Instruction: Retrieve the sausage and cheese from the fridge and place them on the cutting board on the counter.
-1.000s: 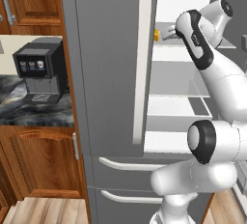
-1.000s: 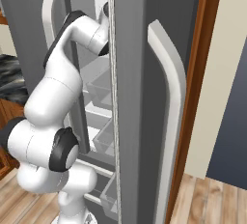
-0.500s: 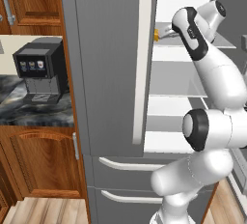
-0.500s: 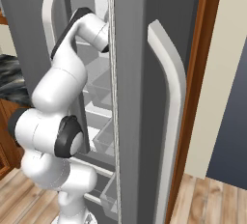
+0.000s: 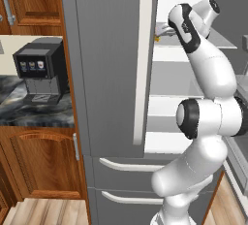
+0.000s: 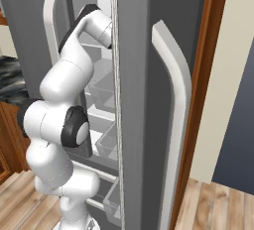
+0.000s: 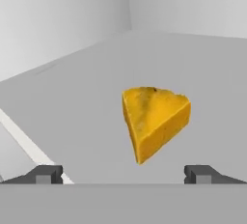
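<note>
The two dark fingertips (image 7: 44, 174) stand wide apart with nothing between them, so the gripper (image 7: 123, 175) is open. Just ahead of it, the yellow-orange cheese (image 7: 153, 119) wedge lies on a white shelf (image 7: 87, 97) inside the fridge (image 5: 114, 64), its narrow point towards the fingers and not touching them. In the left base view the white arm (image 5: 208, 69) reaches past the grey door to an upper shelf.
</note>
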Motion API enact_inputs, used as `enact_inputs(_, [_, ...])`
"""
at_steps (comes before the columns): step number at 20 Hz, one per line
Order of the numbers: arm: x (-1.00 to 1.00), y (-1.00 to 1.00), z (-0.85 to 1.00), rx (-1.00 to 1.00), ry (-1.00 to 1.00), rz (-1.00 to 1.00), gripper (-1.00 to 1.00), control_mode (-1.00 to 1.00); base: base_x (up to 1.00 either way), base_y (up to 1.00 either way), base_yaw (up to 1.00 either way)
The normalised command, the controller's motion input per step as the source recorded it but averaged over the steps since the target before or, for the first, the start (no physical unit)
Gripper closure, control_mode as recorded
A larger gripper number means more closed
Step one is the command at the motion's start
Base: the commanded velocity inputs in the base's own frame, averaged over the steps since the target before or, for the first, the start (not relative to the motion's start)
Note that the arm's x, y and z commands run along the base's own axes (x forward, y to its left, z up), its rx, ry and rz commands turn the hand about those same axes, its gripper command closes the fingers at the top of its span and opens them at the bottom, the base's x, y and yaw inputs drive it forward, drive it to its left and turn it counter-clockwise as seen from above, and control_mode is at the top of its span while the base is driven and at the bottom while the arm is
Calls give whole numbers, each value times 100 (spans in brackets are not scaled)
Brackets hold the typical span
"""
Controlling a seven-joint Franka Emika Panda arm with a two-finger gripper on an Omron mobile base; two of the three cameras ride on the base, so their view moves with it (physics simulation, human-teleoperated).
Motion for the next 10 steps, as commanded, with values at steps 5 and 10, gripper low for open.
enact_inputs(5, [21, 5, -5, 0, 6, 0, -100, -100, 0, 0, 0])
enact_inputs(10, [28, 10, -7, 0, 5, 0, -100, -100, 0, 0, 0])
